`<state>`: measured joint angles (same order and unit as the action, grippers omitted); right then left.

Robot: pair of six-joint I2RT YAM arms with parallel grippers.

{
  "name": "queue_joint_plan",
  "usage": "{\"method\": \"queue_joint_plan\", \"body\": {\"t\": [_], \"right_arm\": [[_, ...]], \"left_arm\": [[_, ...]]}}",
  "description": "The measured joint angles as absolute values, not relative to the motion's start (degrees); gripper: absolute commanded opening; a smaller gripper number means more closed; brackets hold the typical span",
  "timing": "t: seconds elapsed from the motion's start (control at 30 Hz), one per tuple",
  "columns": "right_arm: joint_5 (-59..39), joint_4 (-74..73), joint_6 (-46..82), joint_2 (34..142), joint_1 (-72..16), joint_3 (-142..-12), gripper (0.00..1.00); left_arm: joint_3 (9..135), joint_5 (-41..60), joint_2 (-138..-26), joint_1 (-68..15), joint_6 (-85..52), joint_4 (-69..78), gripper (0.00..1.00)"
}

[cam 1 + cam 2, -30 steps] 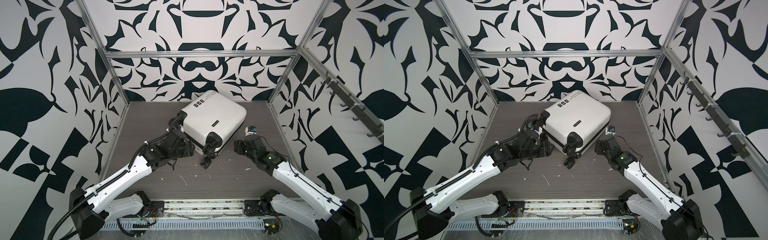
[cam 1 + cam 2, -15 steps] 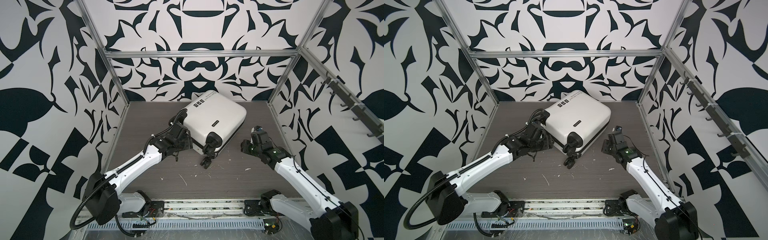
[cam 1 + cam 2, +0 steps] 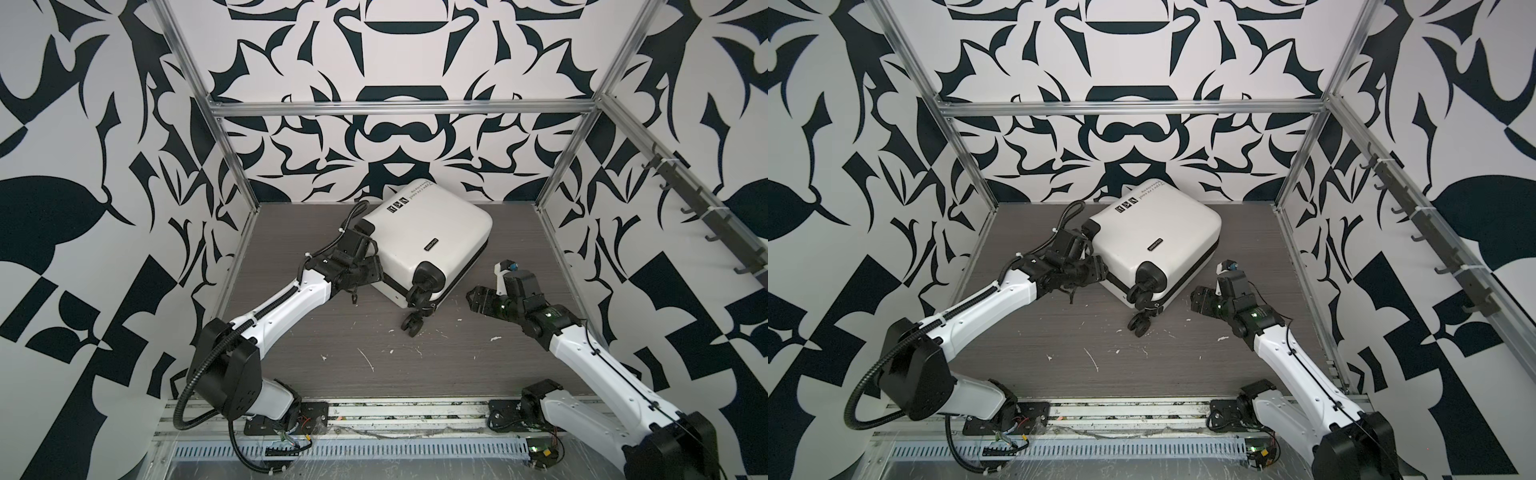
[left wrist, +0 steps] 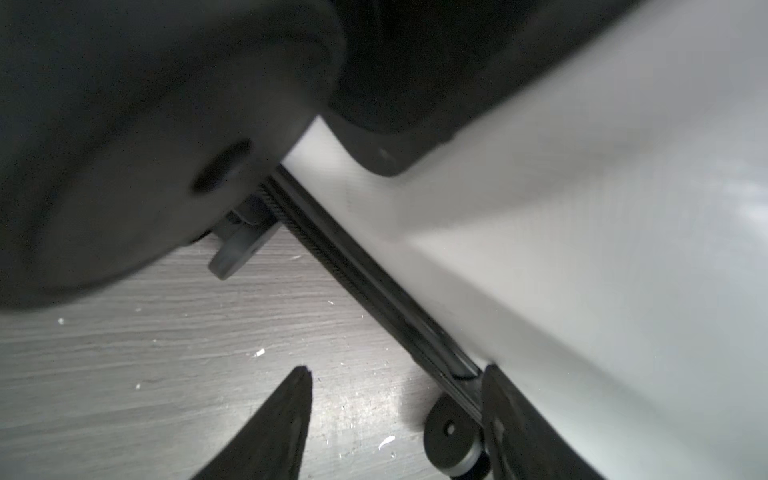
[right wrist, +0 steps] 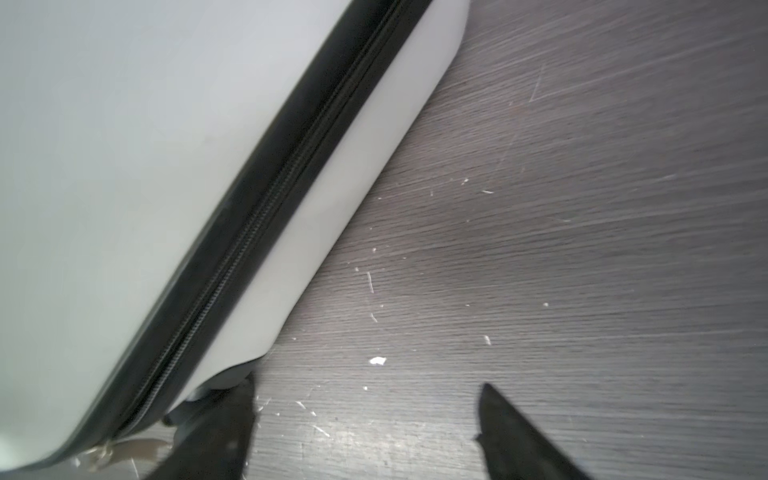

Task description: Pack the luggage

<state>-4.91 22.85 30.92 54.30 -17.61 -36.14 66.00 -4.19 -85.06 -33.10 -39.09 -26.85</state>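
The luggage (image 3: 432, 232) (image 3: 1163, 232), a white hard-shell suitcase, lies zipped shut at the back middle of the dark table (image 3: 332, 345), its black wheels (image 3: 419, 291) toward the front. My left gripper (image 3: 370, 270) (image 3: 1096, 272) is open at the case's left side. In the left wrist view the left gripper (image 4: 398, 370) has one finger (image 4: 511, 415) at the zipper seam (image 4: 374, 282), beside a black wheel. My right gripper (image 3: 478, 297) (image 3: 1200, 299) stands open just right of the wheels. In the right wrist view the right gripper (image 5: 368, 382) spans bare table beside the case (image 5: 124, 145).
White flecks (image 3: 370, 361) litter the table. Aluminium frame posts (image 3: 232, 166) and patterned walls enclose the cell on three sides. A rail of hooks (image 3: 706, 216) runs along the right wall. The arms' base rail (image 3: 395, 411) lies along the front edge.
The right gripper's jaws have spread wider. The left arm has stretched forward, bringing its gripper further along the case's left side. The suitcase has stayed put.
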Motion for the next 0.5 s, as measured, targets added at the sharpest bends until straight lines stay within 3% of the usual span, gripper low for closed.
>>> {"method": "queue_joint_plan", "body": {"t": [0.37, 0.5], "right_arm": [[-6.42, 21.89, 31.73, 51.35, -17.61, -35.03, 0.99], [-7.01, 21.26, 31.99, 51.29, -17.61, -34.35, 0.86]], "left_arm": [[76.20, -1.45, -95.61, -29.21, -35.48, -25.96, 0.67], [76.93, -1.02, -96.07, -28.99, -35.09, -25.41, 0.67]]}}
